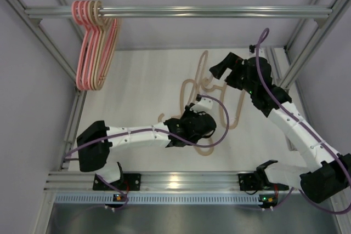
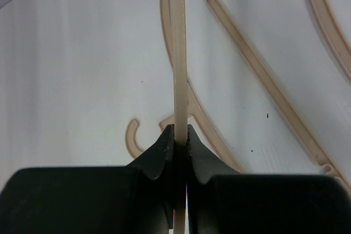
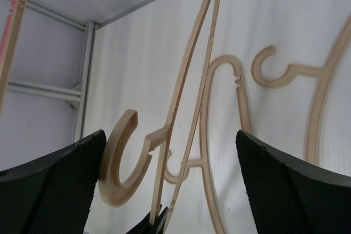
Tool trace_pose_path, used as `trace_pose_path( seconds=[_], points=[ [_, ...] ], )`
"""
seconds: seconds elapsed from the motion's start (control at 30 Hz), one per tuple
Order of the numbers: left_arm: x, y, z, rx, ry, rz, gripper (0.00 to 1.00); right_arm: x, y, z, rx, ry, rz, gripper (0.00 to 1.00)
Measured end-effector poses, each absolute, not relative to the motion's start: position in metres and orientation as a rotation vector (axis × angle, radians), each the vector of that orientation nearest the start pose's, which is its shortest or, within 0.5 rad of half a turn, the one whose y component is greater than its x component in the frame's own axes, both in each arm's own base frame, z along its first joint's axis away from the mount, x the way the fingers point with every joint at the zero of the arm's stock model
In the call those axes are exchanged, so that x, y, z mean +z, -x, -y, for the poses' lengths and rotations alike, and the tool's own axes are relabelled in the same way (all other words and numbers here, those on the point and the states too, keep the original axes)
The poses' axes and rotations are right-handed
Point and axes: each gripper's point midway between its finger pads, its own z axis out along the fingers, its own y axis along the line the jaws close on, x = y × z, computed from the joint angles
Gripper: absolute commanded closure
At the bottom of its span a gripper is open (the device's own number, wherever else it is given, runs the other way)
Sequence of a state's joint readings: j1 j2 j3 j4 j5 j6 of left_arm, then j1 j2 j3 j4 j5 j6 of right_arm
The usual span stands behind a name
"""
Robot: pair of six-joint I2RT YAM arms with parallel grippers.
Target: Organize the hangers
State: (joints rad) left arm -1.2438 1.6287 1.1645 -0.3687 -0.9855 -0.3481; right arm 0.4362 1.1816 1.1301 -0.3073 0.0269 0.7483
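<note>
My left gripper (image 2: 178,131) is shut on the thin edge of a beige hanger (image 2: 176,53), which stands upright off the table. In the top view this gripper (image 1: 193,109) sits mid-table. My right gripper (image 3: 170,135) is open wide around that same hanger (image 3: 186,91). Its hook (image 3: 118,163) lies close to the left finger (image 3: 60,184); I cannot tell if they touch. From above, the right gripper (image 1: 220,68) is just behind the left one. More beige hangers (image 1: 237,108) lie flat on the table. Pink and beige hangers (image 1: 96,53) hang on the bar.
The silver metal bar (image 1: 208,11) spans the back of the frame, with the hung hangers bunched at its left end. Frame posts (image 1: 312,36) rise on both sides. A beige hanger (image 2: 258,80) lies on the white table under my left gripper.
</note>
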Motion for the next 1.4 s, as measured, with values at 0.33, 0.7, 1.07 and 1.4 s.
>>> trace_pose_path(
  seconds=[0.33,0.7,1.07,1.4],
  points=[
    [0.189,-0.259,0.287,-0.015,-0.416,-2.031,1.0,0.354,-0.329,-0.146,0.754,-0.333,-1.783,0.0],
    [0.238,-0.256,0.247,-0.176,-0.41,-2.156,1.0,0.357,-0.308,-0.134,0.719,-0.211,-1.743,0.0],
    [0.405,-0.265,0.17,-0.296,-0.183,-2.053,1.0,0.306,-0.307,-0.139,0.692,-0.164,-1.873,0.01],
    [0.396,-0.304,0.13,-0.19,-0.134,-2.188,1.0,0.303,-0.304,-0.141,0.701,-0.144,-1.877,0.01]
  ],
)
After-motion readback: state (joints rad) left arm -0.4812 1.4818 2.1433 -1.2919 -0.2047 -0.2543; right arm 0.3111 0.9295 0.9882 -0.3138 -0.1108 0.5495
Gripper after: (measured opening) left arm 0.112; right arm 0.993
